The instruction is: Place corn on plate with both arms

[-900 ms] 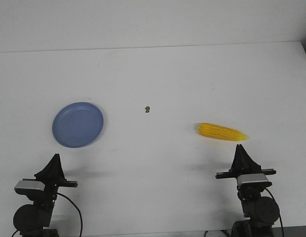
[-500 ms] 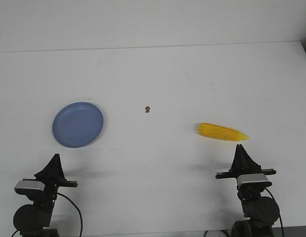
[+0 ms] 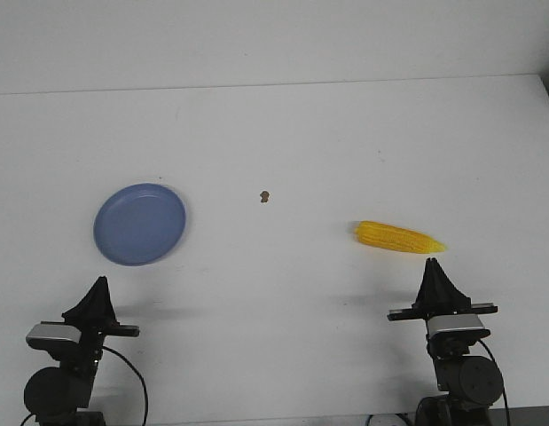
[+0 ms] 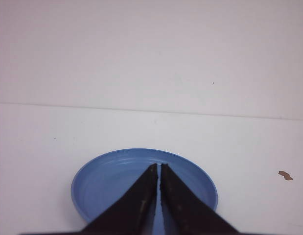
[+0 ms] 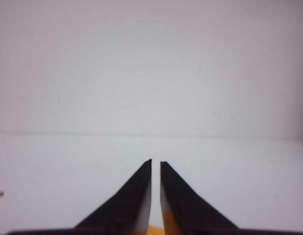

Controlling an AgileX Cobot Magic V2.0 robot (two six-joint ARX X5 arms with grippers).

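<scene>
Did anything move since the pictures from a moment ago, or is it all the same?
Nothing visibly moved. The corn lies on the table in the same spot, ahead of the right gripper. The plate sits where it was, ahead of the left gripper. Both grippers are narrowly closed and hold nothing. The small brown speck stayed put too.

Bare table (image 3: 283, 142) between corn (image 3: 399, 237) and plate (image 3: 139, 224), only a speck (image 3: 265, 195).

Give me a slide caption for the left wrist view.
Left claw, nearly shut and empty, points over the blue plate on the white table, brown speck off to one side.
</scene>
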